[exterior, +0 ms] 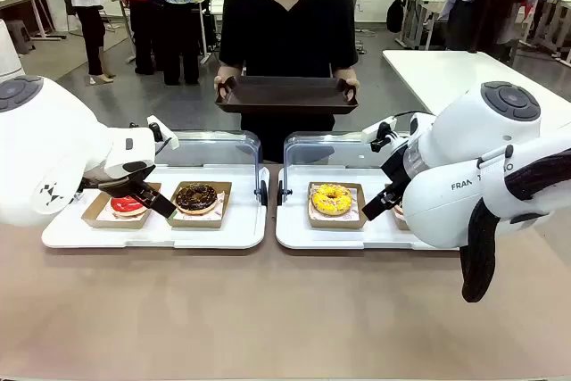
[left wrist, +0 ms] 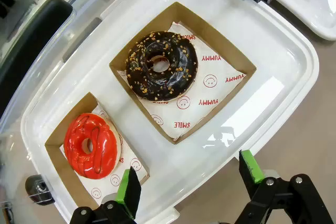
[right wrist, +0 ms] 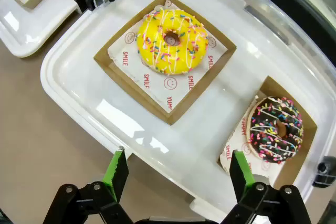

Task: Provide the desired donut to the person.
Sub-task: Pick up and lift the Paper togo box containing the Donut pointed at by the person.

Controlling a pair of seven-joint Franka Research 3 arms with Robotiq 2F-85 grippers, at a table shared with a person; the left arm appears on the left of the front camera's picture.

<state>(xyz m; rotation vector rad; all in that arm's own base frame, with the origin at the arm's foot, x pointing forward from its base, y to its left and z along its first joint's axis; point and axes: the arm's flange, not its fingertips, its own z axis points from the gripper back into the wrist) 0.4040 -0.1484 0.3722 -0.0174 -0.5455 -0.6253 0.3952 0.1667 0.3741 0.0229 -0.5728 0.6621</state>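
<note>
Spread left hand (left wrist: 190, 177) hovers by the red donut (left wrist: 91, 145), spread right hand (right wrist: 177, 165) by the yellow donut (right wrist: 171, 40); the person (exterior: 287, 24) stands beyond.

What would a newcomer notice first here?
Four donuts in brown card boxes: a red-glazed donut and a nut-topped chocolate donut on the left white tray, a yellow sprinkled donut and a chocolate sprinkled donut on the right one. Behind, a person in black holds a dark brown tray.
</note>
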